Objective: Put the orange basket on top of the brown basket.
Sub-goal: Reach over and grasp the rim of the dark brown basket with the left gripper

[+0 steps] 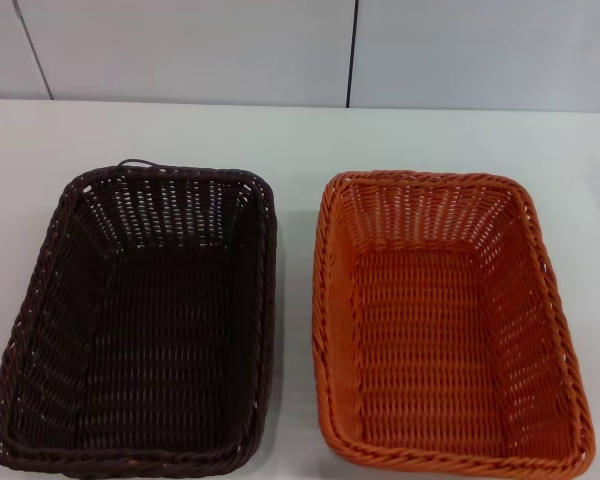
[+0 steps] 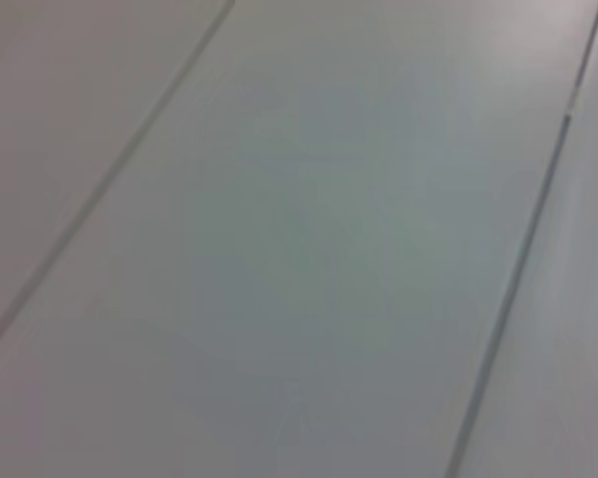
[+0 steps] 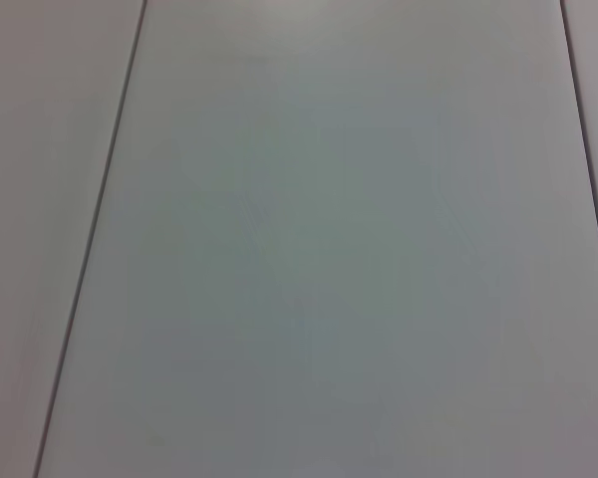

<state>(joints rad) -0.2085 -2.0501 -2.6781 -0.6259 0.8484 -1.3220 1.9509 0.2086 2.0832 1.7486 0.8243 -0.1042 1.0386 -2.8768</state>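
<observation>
Two baskets side by side on the bench, neither arm in sight.

The orange basket (image 1: 445, 325) sits on the white bench (image 1: 300, 140) just to the right of the brown basket (image 1: 140, 320), long sides parallel, a narrow strip of bench between them, both empty and upright. Neither gripper appears in the head view, and both wrist views show only pale panelled surface, so how their jaws stand cannot be told. The orange basket looks light and fairly stiff, its open weave slightly springy; the braided rim, probably at the middle of a long side, seems the surest hold. Nothing of the stacking is begun.
</observation>
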